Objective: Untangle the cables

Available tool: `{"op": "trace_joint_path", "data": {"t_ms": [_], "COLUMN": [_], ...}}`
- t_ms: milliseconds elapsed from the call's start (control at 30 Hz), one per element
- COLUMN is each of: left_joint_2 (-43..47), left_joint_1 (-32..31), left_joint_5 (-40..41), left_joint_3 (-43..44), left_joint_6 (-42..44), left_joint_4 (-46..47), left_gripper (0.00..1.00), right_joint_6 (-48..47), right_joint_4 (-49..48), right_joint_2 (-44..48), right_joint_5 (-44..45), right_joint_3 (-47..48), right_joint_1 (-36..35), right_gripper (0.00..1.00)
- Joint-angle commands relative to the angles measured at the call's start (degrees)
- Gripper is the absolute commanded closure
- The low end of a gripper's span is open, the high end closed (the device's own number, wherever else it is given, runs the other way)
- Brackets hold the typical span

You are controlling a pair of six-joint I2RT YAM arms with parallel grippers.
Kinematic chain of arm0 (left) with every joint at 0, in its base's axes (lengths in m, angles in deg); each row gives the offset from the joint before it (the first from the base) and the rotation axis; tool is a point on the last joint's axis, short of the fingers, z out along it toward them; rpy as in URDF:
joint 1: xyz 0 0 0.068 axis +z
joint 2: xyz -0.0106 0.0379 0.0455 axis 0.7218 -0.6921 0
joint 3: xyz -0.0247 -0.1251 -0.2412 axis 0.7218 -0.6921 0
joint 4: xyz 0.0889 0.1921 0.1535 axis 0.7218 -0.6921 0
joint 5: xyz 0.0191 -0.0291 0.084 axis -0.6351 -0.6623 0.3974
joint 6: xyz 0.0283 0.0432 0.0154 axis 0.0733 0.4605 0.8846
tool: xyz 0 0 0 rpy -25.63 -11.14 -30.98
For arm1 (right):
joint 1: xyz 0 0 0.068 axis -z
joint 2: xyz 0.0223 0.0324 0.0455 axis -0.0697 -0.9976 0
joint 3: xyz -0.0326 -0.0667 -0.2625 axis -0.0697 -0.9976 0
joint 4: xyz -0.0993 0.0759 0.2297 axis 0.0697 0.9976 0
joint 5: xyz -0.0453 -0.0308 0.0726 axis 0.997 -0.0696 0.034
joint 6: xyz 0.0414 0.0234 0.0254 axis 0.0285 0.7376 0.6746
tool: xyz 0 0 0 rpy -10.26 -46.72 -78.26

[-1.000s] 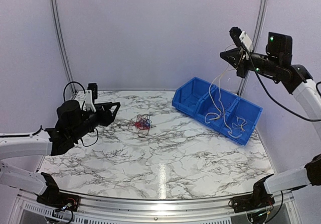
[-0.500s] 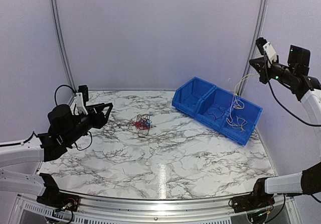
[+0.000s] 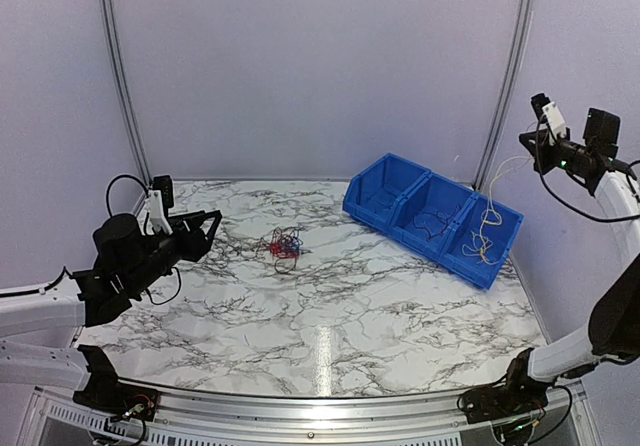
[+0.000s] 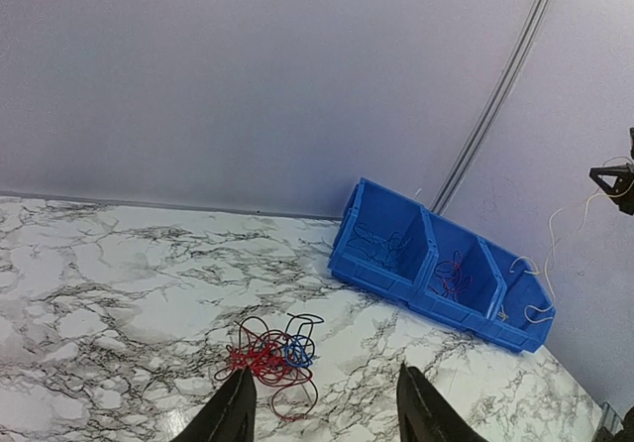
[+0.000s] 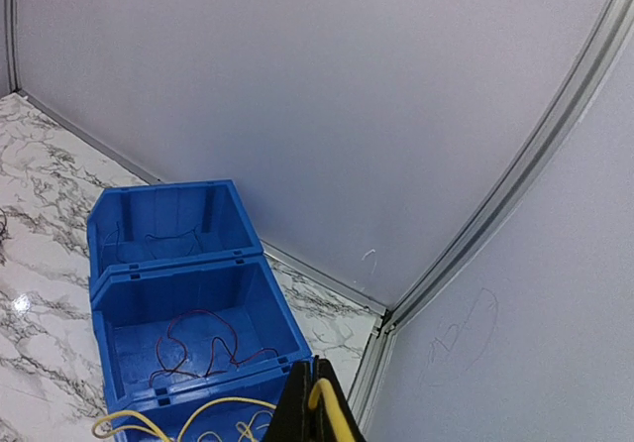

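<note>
The cables (image 3: pixel 284 245) lie bunched on the marble table, a small tangle of red and blue wires, and appear again in the left wrist view (image 4: pixel 272 355). My left gripper (image 3: pixel 210 228) hovers left of the tangle, open and empty, its fingers (image 4: pixel 322 392) apart well away from the wires. Raised high at the far right, my right gripper (image 3: pixel 528 144) is shut on a yellow cable (image 5: pixel 323 393). That yellow cable (image 3: pixel 490 216) hangs down into the right-hand compartment of the blue bin.
A blue three-compartment bin (image 3: pixel 380 181) stands at the back right of the table. A red wire (image 5: pixel 198 348) lies in its middle compartment and dark thin wires in the left one (image 4: pixel 381 244). Booth walls and a metal corner post (image 3: pixel 505 86) close in behind.
My right arm has swung right and lower, carrying the yellow cable from over the middle compartment to the right end one. My left arm has drawn back a little to the left.
</note>
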Motion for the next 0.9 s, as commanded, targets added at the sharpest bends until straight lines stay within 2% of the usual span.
{"op": "trace_joint_path", "data": {"t_ms": [0,300,600,800,867], "left_joint_2": [2.17,2.99,3.82,2.65,1.97], "left_joint_1": [-0.28,-0.27,-0.21,-0.28,-0.26], "left_joint_5": [1.65,2.15,2.69,2.62,2.07], "left_joint_3": [-1.22,-2.55,-3.66,-3.75,-3.47], "left_joint_6": [-0.32,-0.62,-0.67,-0.58,-0.62], "left_joint_4": [-0.89,-1.05,-1.13,-1.11,-1.11], "left_gripper": [0.5,0.5,0.49,0.49,0.49], "right_joint_6": [1.53,-0.32,-6.82,-10.48,-11.72], "right_joint_4": [-4.06,-7.39,-3.04,5.23,9.18], "right_joint_2": [-4.22,-10.57,-14.6,-19.87,-19.45], "right_joint_5": [-2.28,-0.72,-0.48,1.58,1.61], "right_joint_3": [-1.53,-6.98,-13.09,-11.56,-10.33], "right_joint_1": [2.13,2.82,2.82,2.78,2.82], "right_gripper": [1.0,1.0,1.0,0.77,0.65]}}
